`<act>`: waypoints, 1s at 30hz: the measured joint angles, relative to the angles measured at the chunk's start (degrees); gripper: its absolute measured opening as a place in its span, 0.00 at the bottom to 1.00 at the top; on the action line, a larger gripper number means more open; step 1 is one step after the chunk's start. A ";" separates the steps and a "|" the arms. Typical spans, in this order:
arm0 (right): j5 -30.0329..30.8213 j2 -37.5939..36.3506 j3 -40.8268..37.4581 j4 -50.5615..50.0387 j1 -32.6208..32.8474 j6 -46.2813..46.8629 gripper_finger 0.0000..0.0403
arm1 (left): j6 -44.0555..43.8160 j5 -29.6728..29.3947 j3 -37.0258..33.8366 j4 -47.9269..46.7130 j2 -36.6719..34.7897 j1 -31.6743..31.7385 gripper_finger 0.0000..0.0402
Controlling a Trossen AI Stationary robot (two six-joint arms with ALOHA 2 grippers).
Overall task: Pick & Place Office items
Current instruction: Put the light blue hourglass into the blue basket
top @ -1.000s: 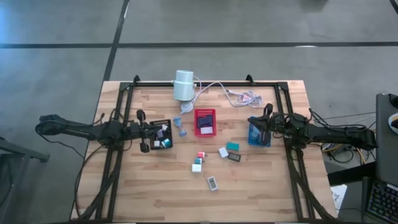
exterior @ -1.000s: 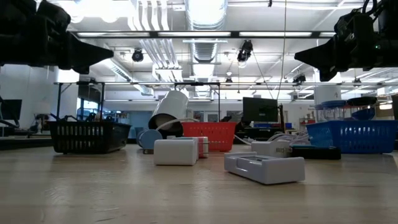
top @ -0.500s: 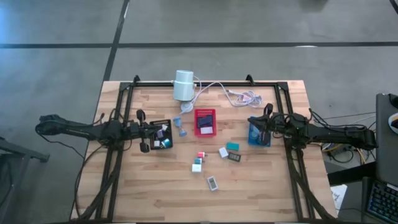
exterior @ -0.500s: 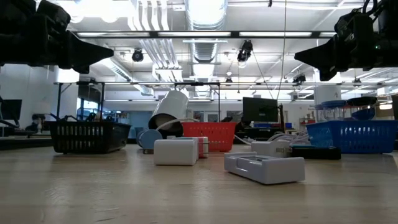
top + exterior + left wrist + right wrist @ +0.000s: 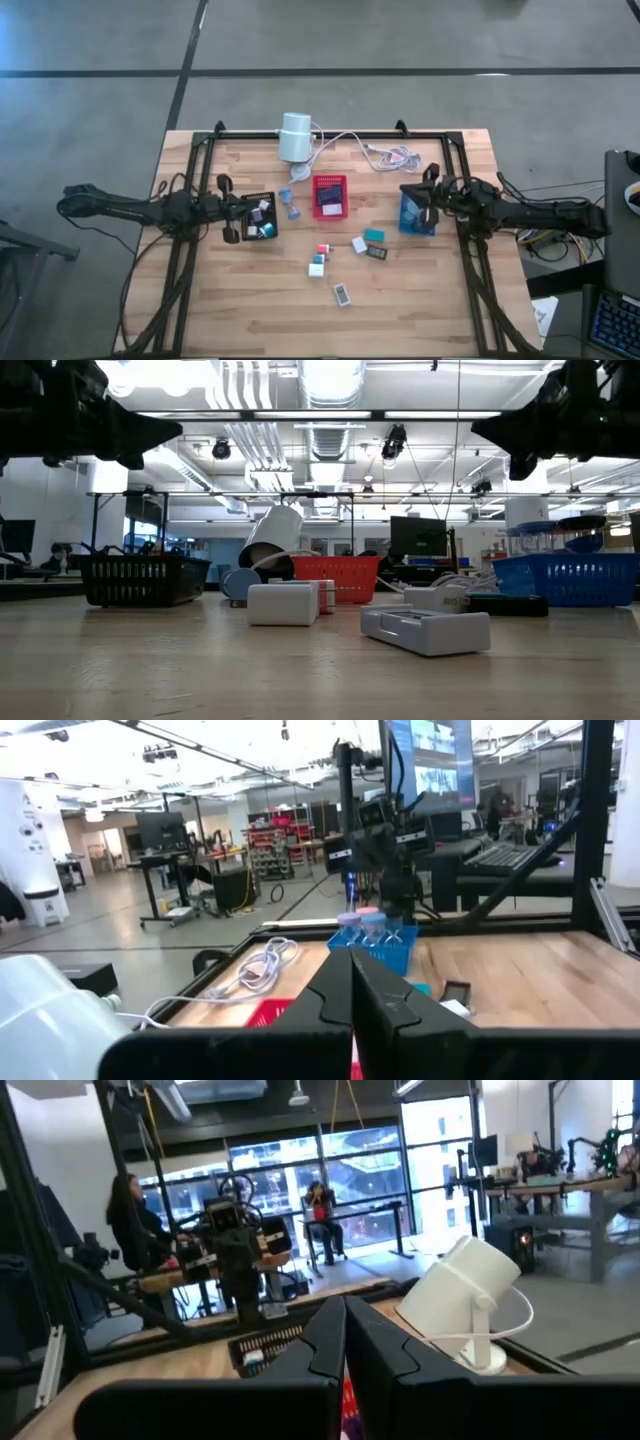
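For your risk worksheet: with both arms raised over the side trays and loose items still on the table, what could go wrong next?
The small pieces lie close together mid-table, so a descending gripper could knock neighbours. The white cable trails near the red tray and might snag. The left gripper and right gripper could clash if both reach centre.

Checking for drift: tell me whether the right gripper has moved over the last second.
Yes, slightly. In the high view the right gripper has shifted a little toward the table's far edge, measured against the blue tray.

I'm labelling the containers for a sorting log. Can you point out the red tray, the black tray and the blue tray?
red tray [image 5: 329, 197]: high view, on its floor.
black tray [image 5: 259, 216]: high view, among the pieces inside it.
blue tray [image 5: 560, 578]: low view, on its front mesh wall.
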 joint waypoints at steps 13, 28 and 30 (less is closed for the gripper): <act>-0.05 26.18 24.71 -16.89 0.39 -0.40 0.02 | 1.04 -0.11 1.77 0.47 -0.05 0.00 0.00; -3.10 59.90 52.03 -21.16 3.88 -2.05 0.10 | -0.91 -0.09 1.99 0.22 -0.31 -0.02 0.00; -3.16 64.38 56.27 -22.56 4.62 -2.01 0.16 | -1.07 -0.09 1.99 0.22 -0.31 -0.02 0.00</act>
